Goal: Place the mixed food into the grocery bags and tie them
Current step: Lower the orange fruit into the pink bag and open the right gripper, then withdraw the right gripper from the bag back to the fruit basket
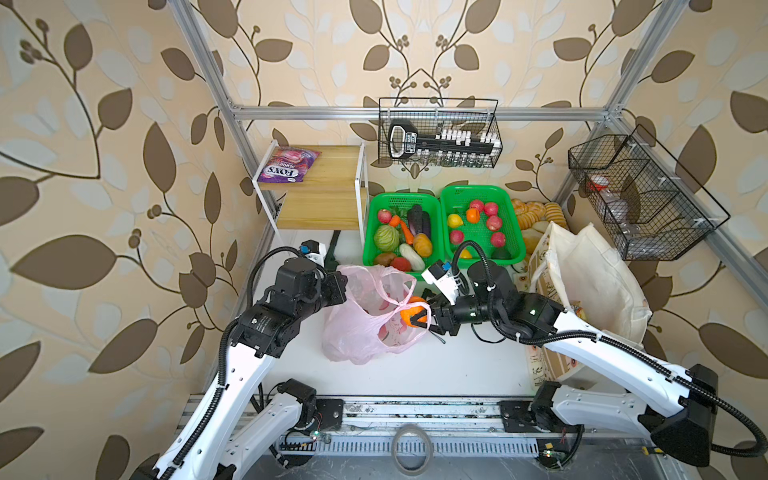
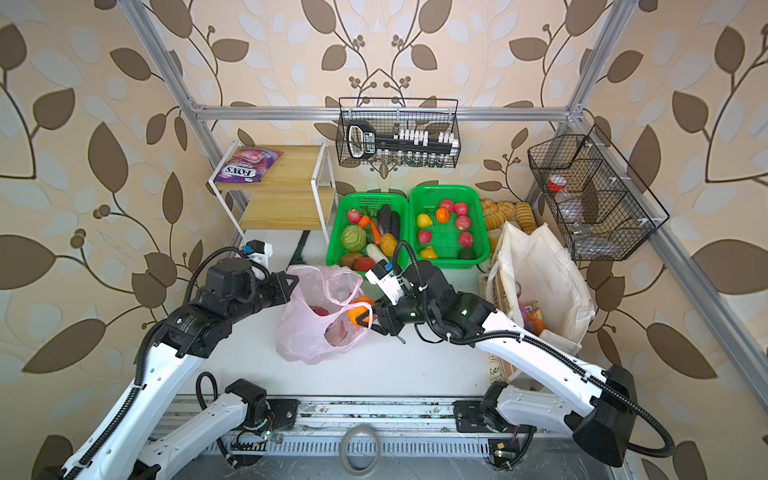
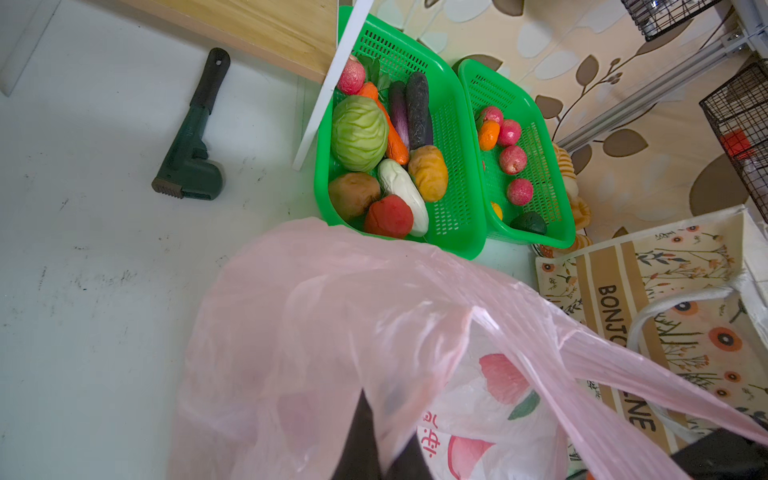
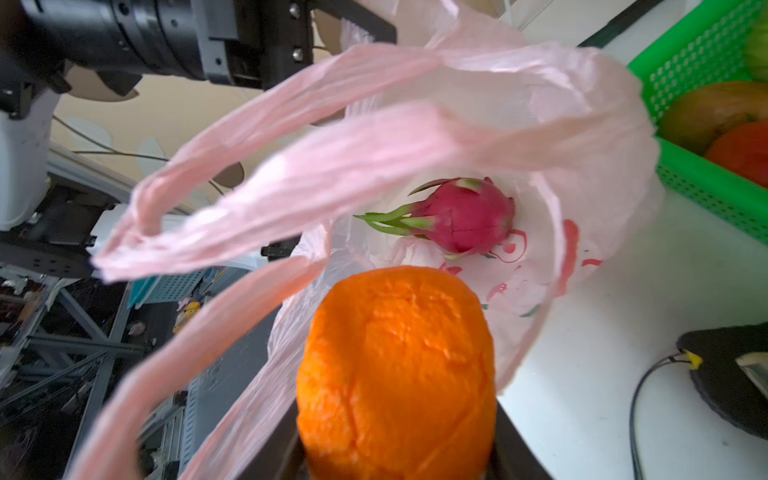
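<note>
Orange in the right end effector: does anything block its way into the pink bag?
Only the thin pink plastic bag's own loop handle, draped across the round orange fruit; past it the mouth looks open.

The shiny purple plastic packet (image 1: 286, 165) (image 2: 246, 165) on the wooden shelf (image 1: 332, 166) reads "FOX'S" in white letters, upside down in both top views. The cream canvas tote with floral print (image 3: 685, 270) shows "BONJO" and "NE" along a tan stripe, with the middle letters hidden. Red characters on the thin translucent pink plastic bag (image 3: 316, 316) are too partial to read.
</note>
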### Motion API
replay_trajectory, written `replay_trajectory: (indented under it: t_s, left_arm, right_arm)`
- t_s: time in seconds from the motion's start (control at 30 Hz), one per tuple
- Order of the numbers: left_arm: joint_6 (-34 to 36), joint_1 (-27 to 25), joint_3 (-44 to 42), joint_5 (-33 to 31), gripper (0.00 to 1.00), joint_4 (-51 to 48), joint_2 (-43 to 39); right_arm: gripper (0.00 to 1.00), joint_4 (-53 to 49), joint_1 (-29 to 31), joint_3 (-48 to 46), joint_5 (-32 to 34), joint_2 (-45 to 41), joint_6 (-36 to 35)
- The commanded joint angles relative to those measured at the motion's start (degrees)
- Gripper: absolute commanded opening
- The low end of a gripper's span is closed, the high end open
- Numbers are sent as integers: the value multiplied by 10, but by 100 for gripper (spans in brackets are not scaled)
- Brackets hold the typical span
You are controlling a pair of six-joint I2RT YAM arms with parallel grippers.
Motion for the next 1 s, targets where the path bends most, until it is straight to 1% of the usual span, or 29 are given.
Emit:
replay_trajectory:
  t_s: [0.0,0.07,0.17,0.3,0.43,0.47,0.53,0.6,0.77,0.87,0.97]
  left_arm:
    - [-8,6,-1,14,0,28,-3]
    - [-14,6,5,10,0,23,0]
    - [-18,6,31,1,0,0,15]
    - [-14,6,61,0,0,-35,49]
    - [-20,11,66,7,0,-33,61]
    - [-19,13,70,10,0,-33,64]
    - [-20,18,80,12,0,-34,70]
    - [-19,27,93,18,0,-35,78]
    - [-27,54,102,27,0,-32,92]
    - [-38,61,91,22,0,-32,93]
    - [-47,63,76,22,0,-23,86]
  right_arm:
    - [46,37,8,31,27,47,-8]
    - [47,57,8,54,78,85,6]
    - [53,71,8,99,136,134,25]
    - [62,52,8,157,172,178,23]
    - [69,49,7,166,190,172,16]
    - [73,50,8,163,191,163,12]
    - [74,51,6,152,187,145,7]
    - [73,57,3,142,159,120,-7]
    - [71,65,-11,74,84,41,-58]
    - [70,49,-38,38,94,-1,-60]
    - [67,20,-72,26,88,-25,-59]
